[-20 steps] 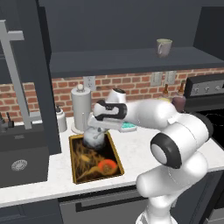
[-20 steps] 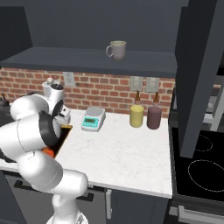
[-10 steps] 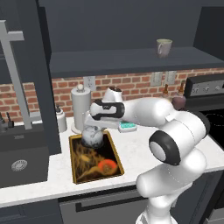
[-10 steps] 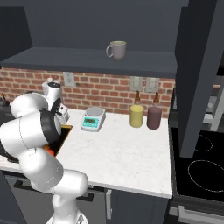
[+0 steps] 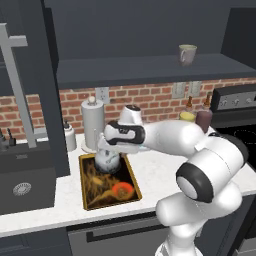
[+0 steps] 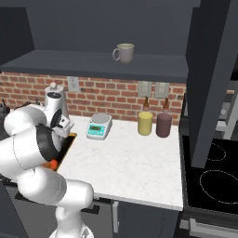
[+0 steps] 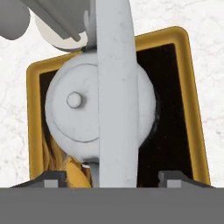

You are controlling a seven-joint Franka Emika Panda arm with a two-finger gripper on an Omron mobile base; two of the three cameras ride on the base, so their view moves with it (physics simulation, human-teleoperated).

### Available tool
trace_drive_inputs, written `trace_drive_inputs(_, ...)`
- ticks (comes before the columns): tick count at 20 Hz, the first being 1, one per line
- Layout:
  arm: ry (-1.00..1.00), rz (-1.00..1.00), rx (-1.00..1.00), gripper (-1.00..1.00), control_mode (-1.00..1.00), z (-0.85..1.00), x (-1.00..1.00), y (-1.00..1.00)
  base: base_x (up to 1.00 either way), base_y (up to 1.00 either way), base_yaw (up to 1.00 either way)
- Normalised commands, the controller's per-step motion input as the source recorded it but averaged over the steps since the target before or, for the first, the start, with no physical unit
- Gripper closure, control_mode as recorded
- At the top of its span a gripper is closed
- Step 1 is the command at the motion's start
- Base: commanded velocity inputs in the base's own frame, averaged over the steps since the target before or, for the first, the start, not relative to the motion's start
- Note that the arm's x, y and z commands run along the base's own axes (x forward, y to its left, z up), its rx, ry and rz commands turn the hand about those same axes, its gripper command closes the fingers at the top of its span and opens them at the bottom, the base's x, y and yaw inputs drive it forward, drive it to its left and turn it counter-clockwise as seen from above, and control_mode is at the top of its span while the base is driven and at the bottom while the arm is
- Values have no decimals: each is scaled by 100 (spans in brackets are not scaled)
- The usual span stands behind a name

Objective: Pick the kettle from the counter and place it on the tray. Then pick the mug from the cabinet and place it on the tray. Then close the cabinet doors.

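in the hand view the end effector (image 7: 112, 177) has just spread wide, its tips standing clear either side of the kettle (image 7: 98, 120) handle. the kettle now sits released at the tray's (image 5: 133, 174) far end, left of centre. the mug (image 5: 187, 54) on the shelf, upper right, looks next.

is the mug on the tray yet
No, the mug stands up on the cabinet shelf, while the tray on the counter carries the kettle.

tray (image 6: 70, 141): mostly in view | kettle (image 5: 107, 161): top under hand (image 5: 108, 150)
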Motion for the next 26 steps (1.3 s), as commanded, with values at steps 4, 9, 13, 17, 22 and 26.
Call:
trace_drive_inputs(4,0,-6,1,-100,-100,-1,-45,-1,0,0,0)
trace_drive_inputs(9,0,-3,1,-100,-100,15,-28,-3,0,0,0)
trace_drive_inputs(13,-1,-4,0,-100,-100,46,-21,-18,0,0,0)
trace_drive_inputs(17,0,-6,0,-100,-100,53,-35,-27,0,0,0)
trace_drive_inputs(22,-1,-4,0,-100,-100,60,-47,-45,0,0,0)
trace_drive_inputs(26,-6,-3,-2,-100,-100,60,-43,-52,0,0,0)
